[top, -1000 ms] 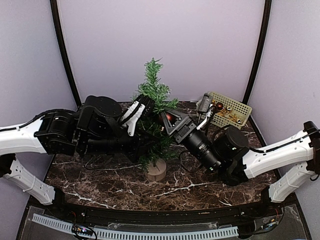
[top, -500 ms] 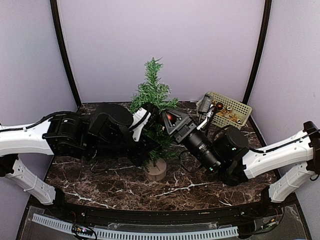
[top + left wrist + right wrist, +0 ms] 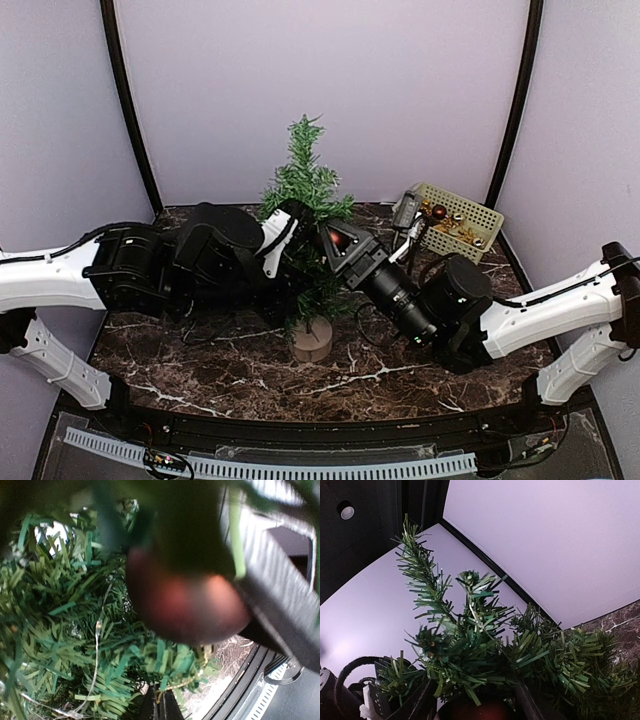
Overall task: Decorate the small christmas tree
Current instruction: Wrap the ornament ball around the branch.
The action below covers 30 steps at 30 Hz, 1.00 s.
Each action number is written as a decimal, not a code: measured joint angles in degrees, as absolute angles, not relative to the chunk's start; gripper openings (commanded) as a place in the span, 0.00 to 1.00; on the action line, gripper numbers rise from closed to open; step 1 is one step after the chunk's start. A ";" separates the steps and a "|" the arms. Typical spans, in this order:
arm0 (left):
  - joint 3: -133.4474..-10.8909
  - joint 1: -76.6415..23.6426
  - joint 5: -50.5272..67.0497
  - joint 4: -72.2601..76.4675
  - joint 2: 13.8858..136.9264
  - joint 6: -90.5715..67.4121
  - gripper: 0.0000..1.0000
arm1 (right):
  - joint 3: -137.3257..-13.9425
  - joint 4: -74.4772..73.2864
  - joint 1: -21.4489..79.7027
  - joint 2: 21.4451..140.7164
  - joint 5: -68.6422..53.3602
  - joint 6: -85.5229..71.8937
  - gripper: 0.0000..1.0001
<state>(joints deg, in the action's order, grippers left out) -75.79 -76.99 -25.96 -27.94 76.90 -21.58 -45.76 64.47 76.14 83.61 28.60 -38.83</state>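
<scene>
The small christmas tree [image 3: 304,190] stands mid-table on its pale wooden base [image 3: 312,340]. My right gripper [image 3: 338,240] reaches into its right side, holding a dark red ball ornament [image 3: 341,236]. In the right wrist view the ball [image 3: 475,712] sits low between the black fingers [image 3: 418,703], under green branches [image 3: 470,645]. My left gripper [image 3: 290,218] is buried in the tree's left side. In the left wrist view its jaws [image 3: 161,706] are shut on the ornament's gold string [image 3: 186,682], which runs up to the blurred red ball [image 3: 185,605].
A pale perforated basket [image 3: 482,214] with several small ornaments sits at the back right corner. Both arms reach high over the dark marble table [image 3: 400,375], crowding the tree from either side. Purple walls close in the back and sides.
The left arm has shifted slightly right and down among the tree's branches. The right gripper with the ball has edged left toward the tree, and the tree's top has stayed in place.
</scene>
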 measured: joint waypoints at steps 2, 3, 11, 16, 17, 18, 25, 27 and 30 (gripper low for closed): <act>-75.94 -76.93 -26.20 -27.88 76.90 -21.41 0.00 | -45.78 64.64 76.14 83.94 28.64 -38.57 0.52; -76.01 -76.84 -26.24 -27.79 76.90 -21.37 0.00 | -45.80 64.71 76.14 84.09 28.77 -38.44 0.52; -76.03 -75.72 -26.17 -26.59 76.90 -20.93 0.00 | -45.84 65.19 76.14 84.53 29.67 -38.17 0.52; -76.03 -75.07 -25.93 -26.09 76.90 -20.64 0.00 | -45.84 65.82 76.14 84.55 30.98 -38.19 0.52; -76.03 -74.81 -25.89 -25.93 76.90 -20.64 0.00 | -45.84 65.98 76.14 84.55 31.24 -38.22 0.52; -76.03 -74.67 -25.87 -25.80 76.90 -20.64 0.00 | -45.84 66.06 76.14 84.58 31.57 -38.24 0.52; -76.03 -73.80 -25.54 -25.39 76.90 -20.73 0.00 | -45.84 66.54 76.14 85.56 32.97 -39.42 0.52; -76.03 -73.69 -25.52 -25.39 76.90 -20.80 0.00 | -45.84 66.63 76.14 85.97 33.34 -39.72 0.52; -76.03 -73.38 -25.32 -25.36 76.90 -21.04 0.00 | -45.84 66.65 76.14 86.50 33.76 -40.03 0.52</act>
<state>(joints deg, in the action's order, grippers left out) -76.03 -73.38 -25.32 -25.36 76.90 -21.04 -45.84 66.65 76.14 86.50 33.76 -40.03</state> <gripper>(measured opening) 0.009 0.524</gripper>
